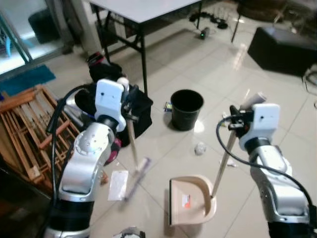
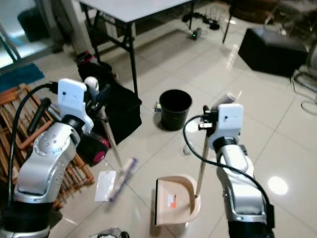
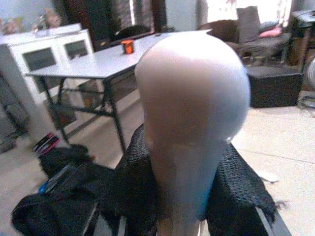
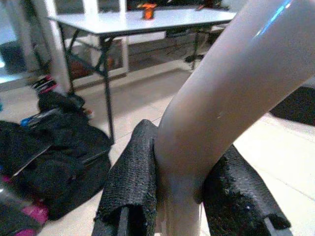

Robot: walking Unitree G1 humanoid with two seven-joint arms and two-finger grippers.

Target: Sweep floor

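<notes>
My left arm is bent at the elbow and raised, its left gripper (image 1: 130,105) clamped on the top of the broom (image 1: 132,148); the pale stick slants down to the brush head, which rests on the tiles beside a flat white paper (image 1: 118,184). In the left wrist view I see the broom's rounded knob standing up between the black fingers (image 3: 132,187). At centre, the beige dustpan (image 1: 190,200) sits on the floor, mouth toward the broom, with a crumpled scrap (image 1: 200,148) lying between it and the black bin (image 1: 186,108). My right arm is likewise raised; the right gripper (image 1: 237,123) is closed around the dustpan's long upright handle near its top. The right wrist view shows its fingers (image 4: 132,187) pressing both sides of that handle, with a black bag (image 4: 54,167) and a table (image 4: 133,18) beyond.
</notes>
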